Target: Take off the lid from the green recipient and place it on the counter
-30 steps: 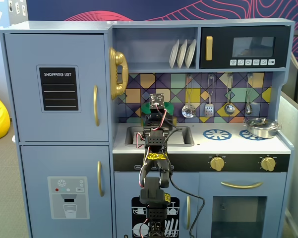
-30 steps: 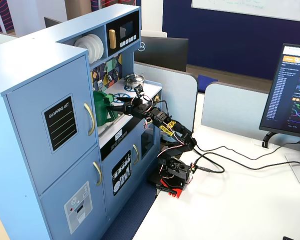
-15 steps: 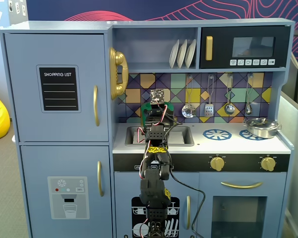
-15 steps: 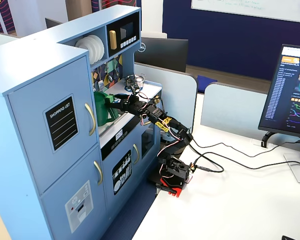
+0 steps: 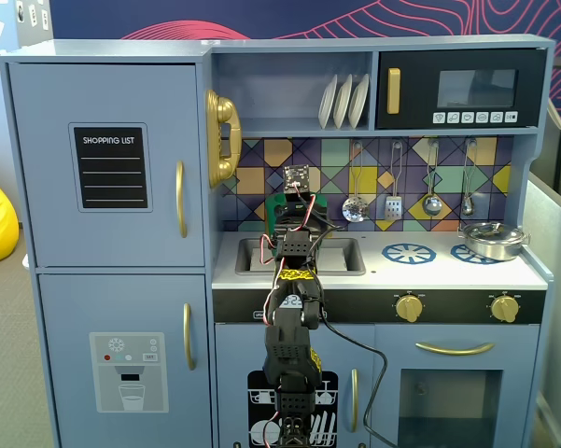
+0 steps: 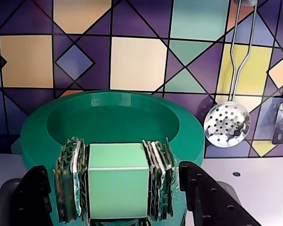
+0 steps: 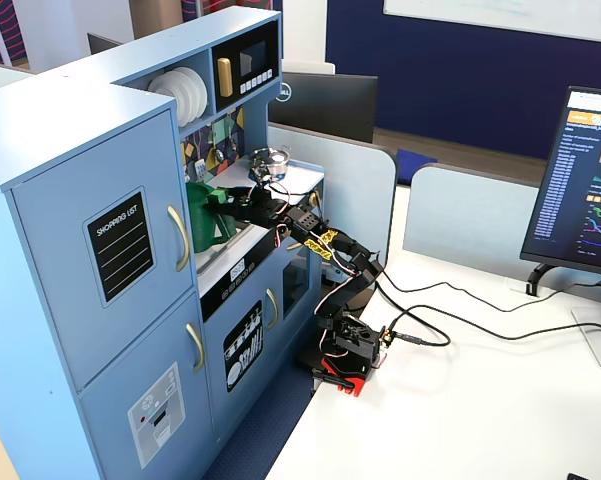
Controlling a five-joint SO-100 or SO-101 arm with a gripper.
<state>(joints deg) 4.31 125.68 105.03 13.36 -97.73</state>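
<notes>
The green lid (image 6: pixel 108 113) fills the wrist view, a round disc with a raised rim and a light green squarish knob (image 6: pixel 117 181). My gripper (image 6: pixel 116 157) is shut on that knob, one padded finger on each side. The dark green pot (image 5: pixel 278 213) stands in the sink, mostly hidden by my arm; it also shows in a fixed view (image 7: pixel 202 232). My gripper (image 7: pixel 224 204) reaches its top from the front. I cannot tell whether the lid rests on the pot or is raised off it.
A silver pan (image 5: pixel 493 241) sits on the right burner ring. The sink recess (image 5: pixel 347 254) lies under my arm. A slotted spoon (image 6: pixel 226 123) and other utensils hang on the tiled backsplash just right of the lid. A shelf with plates (image 5: pixel 343 101) is overhead.
</notes>
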